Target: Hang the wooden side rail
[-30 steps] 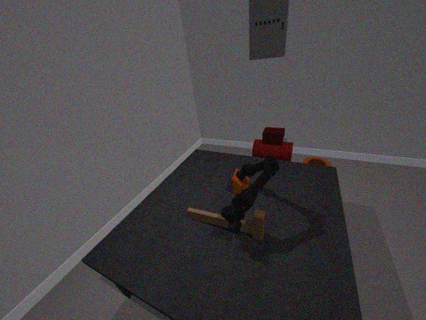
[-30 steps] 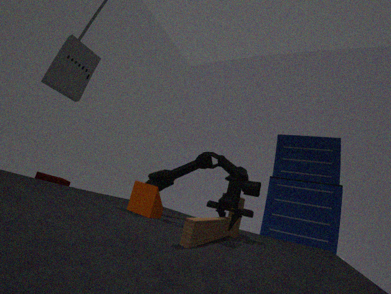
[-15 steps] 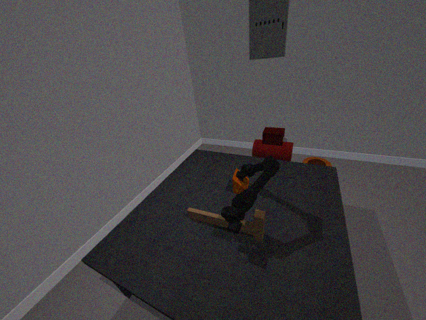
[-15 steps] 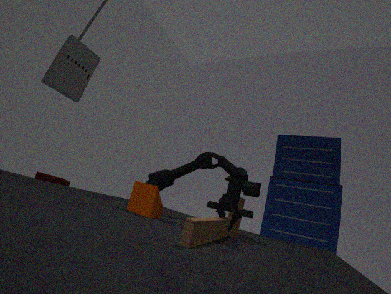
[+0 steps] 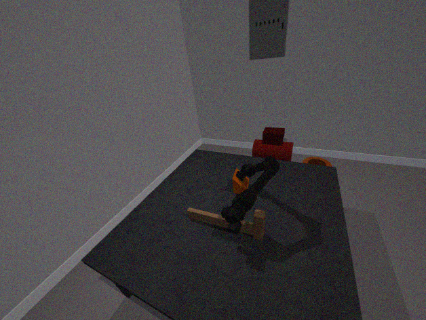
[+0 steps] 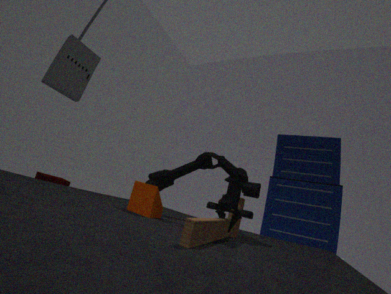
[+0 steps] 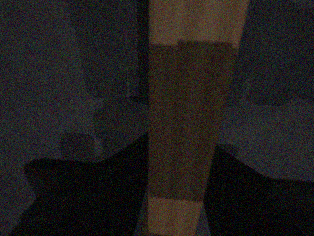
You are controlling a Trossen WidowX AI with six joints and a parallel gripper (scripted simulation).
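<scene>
The wooden side rail (image 5: 205, 216) (image 6: 205, 233) (image 7: 187, 110) lies nearly level, on edge, with one end at the headboard post. Its far end is at or very near the table top. The headboard post (image 5: 259, 225) (image 6: 241, 203) stands upright; the rail's end meets it or is very close, and I cannot tell if they touch. My gripper (image 5: 235, 226) (image 6: 226, 222) (image 7: 174, 134) points down and is shut on the rail, one finger on each side, nearer the post end. The steel hooks, the slot and the pins are hidden or too dark to make out.
The dark table (image 5: 192, 275) (image 6: 78, 253) carries an orange block (image 5: 239, 184) (image 6: 143, 200) by the arm's base. Beyond the table are a red cylinder with a box (image 5: 272, 150), an orange ring (image 5: 317, 158) and blue panels (image 6: 303, 205). A grey panel (image 5: 268, 41) (image 6: 71, 69) hangs high.
</scene>
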